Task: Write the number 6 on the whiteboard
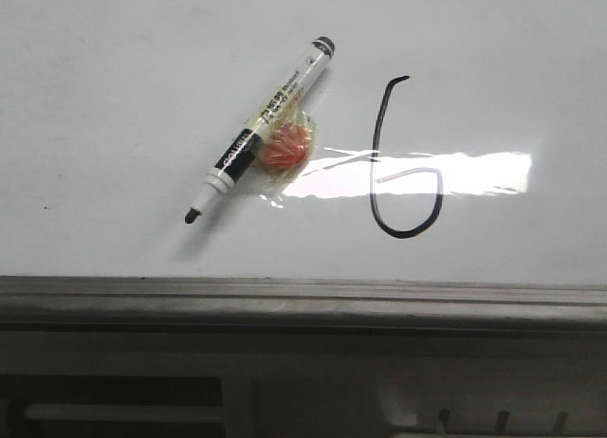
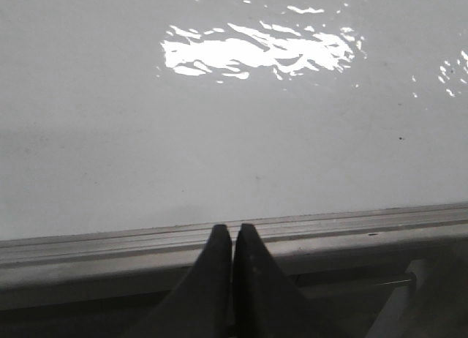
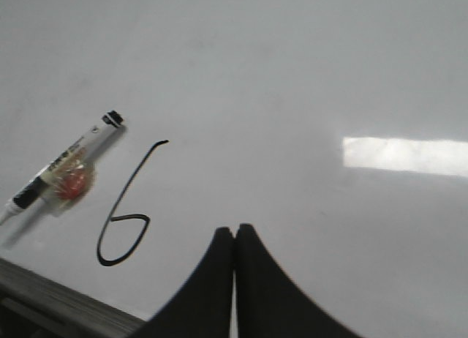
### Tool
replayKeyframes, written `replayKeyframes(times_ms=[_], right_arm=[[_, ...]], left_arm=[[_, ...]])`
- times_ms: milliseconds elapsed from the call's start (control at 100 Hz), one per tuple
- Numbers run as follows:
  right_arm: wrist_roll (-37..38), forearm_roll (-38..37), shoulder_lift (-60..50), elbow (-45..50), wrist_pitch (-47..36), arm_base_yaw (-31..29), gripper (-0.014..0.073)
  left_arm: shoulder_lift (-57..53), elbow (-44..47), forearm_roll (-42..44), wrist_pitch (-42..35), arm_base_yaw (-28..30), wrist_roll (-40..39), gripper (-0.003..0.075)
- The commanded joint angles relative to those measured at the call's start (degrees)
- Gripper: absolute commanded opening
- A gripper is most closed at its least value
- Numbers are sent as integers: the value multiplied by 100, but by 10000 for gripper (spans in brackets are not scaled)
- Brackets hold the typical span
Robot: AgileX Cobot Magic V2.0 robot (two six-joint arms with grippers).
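A black hand-drawn number 6 (image 1: pixel 384 163) stands on the white whiteboard (image 1: pixel 114 97), partly across a glare patch. It also shows in the right wrist view (image 3: pixel 131 206). A white and black marker (image 1: pixel 261 127) lies uncapped on the board to the left of the 6, its tip toward the near edge, with an orange blob (image 1: pixel 285 146) in clear wrap stuck to it. My right gripper (image 3: pixel 234 230) is shut and empty, off to the right of the 6. My left gripper (image 2: pixel 232 230) is shut and empty at the board's near rail.
A grey metal rail (image 1: pixel 303 296) runs along the board's near edge, with a darker ledge (image 1: pixel 303 362) below it. The rail also shows in the left wrist view (image 2: pixel 365 224). Neither gripper shows in the front view.
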Motion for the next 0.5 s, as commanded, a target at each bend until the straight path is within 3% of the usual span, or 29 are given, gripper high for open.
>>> replayKeyframes(times_ms=[0,120,490], right_arm=[[-113,166,106,227,-900,-500,-46],[-113,166,106,590,-816,-870,-46],[-443,166,95,579,1247,-1009,-46]], left_arm=[[-173,253,-16,-208,-3,-61,-19],[-173,253,-16,-208,-3,-61,-19],[-173,253,-16,-208,-3,-61,-19]])
